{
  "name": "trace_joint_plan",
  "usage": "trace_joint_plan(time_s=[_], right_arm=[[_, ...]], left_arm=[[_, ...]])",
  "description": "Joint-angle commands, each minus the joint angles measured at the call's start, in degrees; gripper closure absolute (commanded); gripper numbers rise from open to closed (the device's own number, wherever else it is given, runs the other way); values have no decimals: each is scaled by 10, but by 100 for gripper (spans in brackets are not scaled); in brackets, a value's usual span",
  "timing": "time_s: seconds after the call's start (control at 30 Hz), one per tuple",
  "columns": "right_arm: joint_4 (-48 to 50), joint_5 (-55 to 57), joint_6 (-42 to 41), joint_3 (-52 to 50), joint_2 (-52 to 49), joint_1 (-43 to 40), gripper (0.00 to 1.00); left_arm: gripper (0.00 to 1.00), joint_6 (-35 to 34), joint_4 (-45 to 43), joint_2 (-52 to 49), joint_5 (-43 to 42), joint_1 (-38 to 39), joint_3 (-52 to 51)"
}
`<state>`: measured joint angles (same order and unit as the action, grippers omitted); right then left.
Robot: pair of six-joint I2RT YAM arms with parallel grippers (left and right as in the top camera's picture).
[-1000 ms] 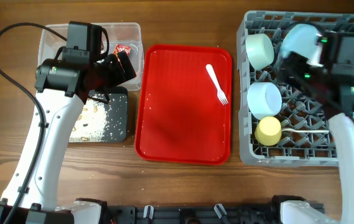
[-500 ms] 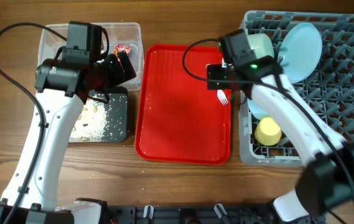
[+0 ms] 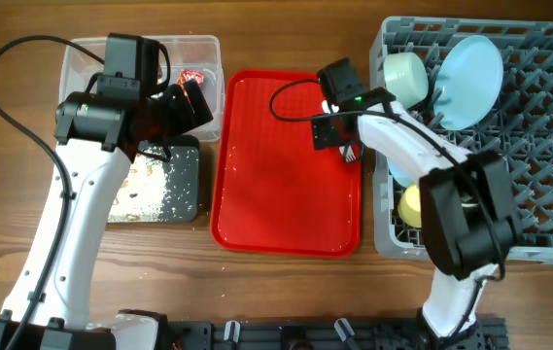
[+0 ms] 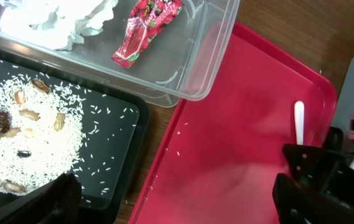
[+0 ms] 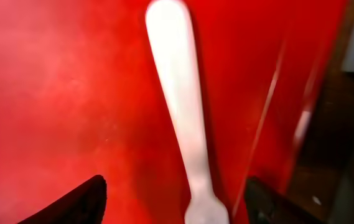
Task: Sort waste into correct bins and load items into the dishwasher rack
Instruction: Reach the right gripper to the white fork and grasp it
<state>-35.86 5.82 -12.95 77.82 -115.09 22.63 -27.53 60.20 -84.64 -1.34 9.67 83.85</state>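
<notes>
A white plastic fork (image 5: 180,118) lies on the red serving tray (image 3: 276,194) near its right edge. My right gripper (image 3: 338,134) hangs low over it, open, a finger on each side of the handle (image 5: 177,202), not touching it. In the overhead view the tines (image 3: 351,154) and part of the handle show. My left gripper (image 3: 185,105) stands open over the near corner of the clear tub (image 3: 208,47) and the black tray (image 3: 187,190), holding nothing (image 4: 177,205). The tub holds a red wrapper (image 4: 145,34) and a white tissue (image 4: 65,18). Rice and brown scraps (image 4: 15,130) lie in the black tray.
The grey dishwasher rack (image 3: 548,146) fills the right side. It holds a pale blue plate (image 3: 470,68), a bowl (image 3: 407,73) and a yellow cup (image 3: 414,206). The right arm reaches across the rack's left edge.
The right arm has swung left from above the rack down onto the red tray, over the fork, and its jaws have narrowed a little. The left arm has not moved.
</notes>
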Motion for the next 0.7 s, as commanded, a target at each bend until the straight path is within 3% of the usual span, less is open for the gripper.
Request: trace_joint_plan(time_s=[0.0,0.1,0.2,0.47,0.67], right_arm=[[9,5,7,6,-31,-1,31],[12,3,-4,5,-40,-1,36],[15,-7,-13,5,-41,-1,48],[0,-67,-38,5,-41,-1,94],[-22,-110,-38,6,-30,-1,96]], left_arm=[[0,1,-1,7,4,-2,6],[0,1,-1,7,4,-2,6],[0,1,-1,7,4,-2,6],[0,1,-1,7,4,-2,6],[0,1,-1,7,4,-2,6]])
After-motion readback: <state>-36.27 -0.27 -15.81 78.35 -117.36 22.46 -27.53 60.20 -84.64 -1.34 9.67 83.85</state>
